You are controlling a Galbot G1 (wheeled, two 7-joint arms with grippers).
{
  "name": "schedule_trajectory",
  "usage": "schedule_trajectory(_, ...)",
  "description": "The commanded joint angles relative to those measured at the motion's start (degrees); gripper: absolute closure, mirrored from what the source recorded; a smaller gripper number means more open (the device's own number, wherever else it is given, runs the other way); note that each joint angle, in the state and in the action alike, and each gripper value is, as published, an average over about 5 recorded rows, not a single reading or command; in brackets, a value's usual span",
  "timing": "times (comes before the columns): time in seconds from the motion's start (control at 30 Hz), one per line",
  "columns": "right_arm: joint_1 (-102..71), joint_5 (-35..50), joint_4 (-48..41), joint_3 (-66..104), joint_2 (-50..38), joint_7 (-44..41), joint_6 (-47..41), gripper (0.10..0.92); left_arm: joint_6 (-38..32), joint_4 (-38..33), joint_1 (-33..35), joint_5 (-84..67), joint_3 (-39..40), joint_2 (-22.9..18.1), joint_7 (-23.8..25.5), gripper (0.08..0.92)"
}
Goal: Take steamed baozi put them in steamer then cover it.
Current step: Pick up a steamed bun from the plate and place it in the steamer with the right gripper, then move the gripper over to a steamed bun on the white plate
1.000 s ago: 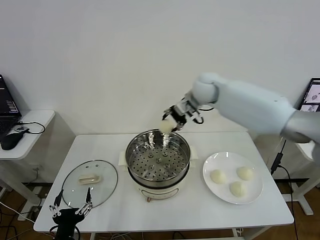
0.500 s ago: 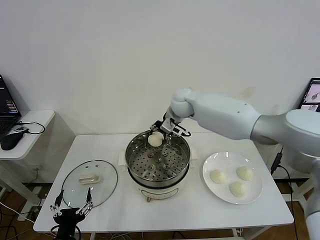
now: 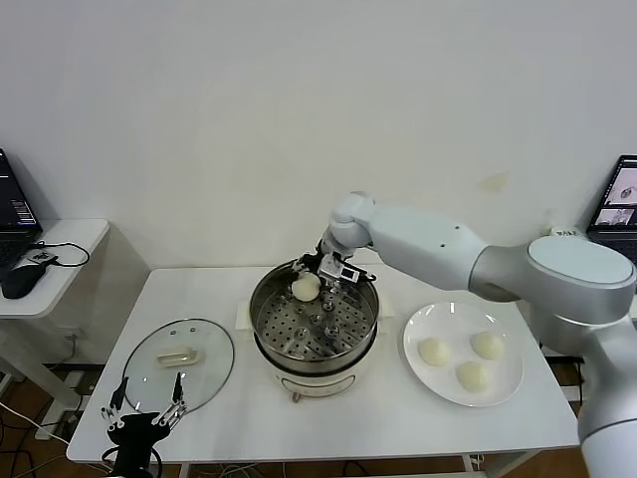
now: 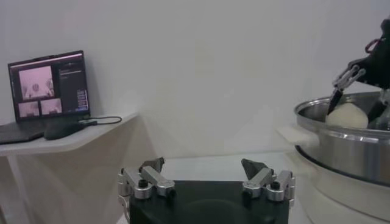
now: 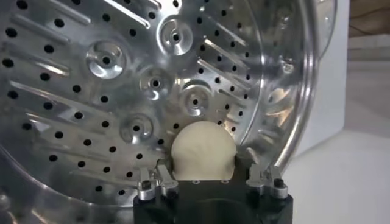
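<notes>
The steamer (image 3: pixel 311 360) stands mid-table with its perforated tray (image 5: pixel 122 79) almost bare. One steamed baozi (image 3: pixel 306 287) (image 5: pixel 202 149) sits at the tray's far edge, against the pot wall. My right gripper (image 3: pixel 320 274) (image 5: pixel 210 176) reaches down inside the pot, open, with its fingers spread on either side of that bun. Three more baozi (image 3: pixel 434 351) (image 3: pixel 487 345) (image 3: pixel 473 375) lie on the white plate (image 3: pixel 510 384) to the right. The cover (image 3: pixel 179 363) lies flat on the table at the left. My left gripper (image 3: pixel 142 418) (image 4: pixel 205 176) hangs open at the table's front-left edge, holding nothing.
A side table at the far left carries a laptop (image 4: pixel 49 85) and a mouse (image 3: pixel 18 283). The right arm stretches from the right across the back of the table. A monitor (image 3: pixel 619 194) stands beyond the right edge.
The right gripper carried the bun left and down from above the steamer's rim into the pot. Its jaws have spread apart from the bun. The left arm has not moved.
</notes>
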Motion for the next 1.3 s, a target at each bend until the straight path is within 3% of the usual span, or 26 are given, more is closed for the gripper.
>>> schedule_trajectory(0.03, 2.23, 1.3, -0.1, -0.17, -0.02, 0.26, 1.12, 0.228, 0.07, -0.5, 0.15, 0.02, 0.08, -0.1, -0.03, 0.177)
schedule_trajectory(0.23, 14.88, 27.06, 15.26, -5.73, -8.65, -7.23, -16.45, 0.203, 0.34, -1.27, 0.53, -0.13, -0.07, 0.17, -0.06, 0.177)
schedule_trajectory(0.4, 20.84, 35.15, 27.89, -7.27, -21.02, -9.7, -35.4, 0.202, 1.14, -2.26, 0.46, -0.31, 0.04, 0.29, -0.13, 0.177)
schedule_trajectory(0.63, 21.94, 34.86, 38.4, -7.69, -36.85, -11.2, -46.45, 0.203, 1.9, -2.33, 0.3, -0.91, -0.33, 1.11, -0.19, 0.177)
schedule_trajectory(0.83, 15.02, 30.07, 41.63, -4.27, -48.16, -12.11, -48.73, 0.203, 1.96, -1.91, 0.22, -0.78, 0.01, 1.32, -0.08, 0.177)
schedule_trajectory(1.3, -8.35, 17.28, 38.19, 7.33, -50.94, -13.63, -45.9, 0.202, 2.37, -1.51, 0.27, -0.18, -0.19, 1.68, 0.02, 0.177)
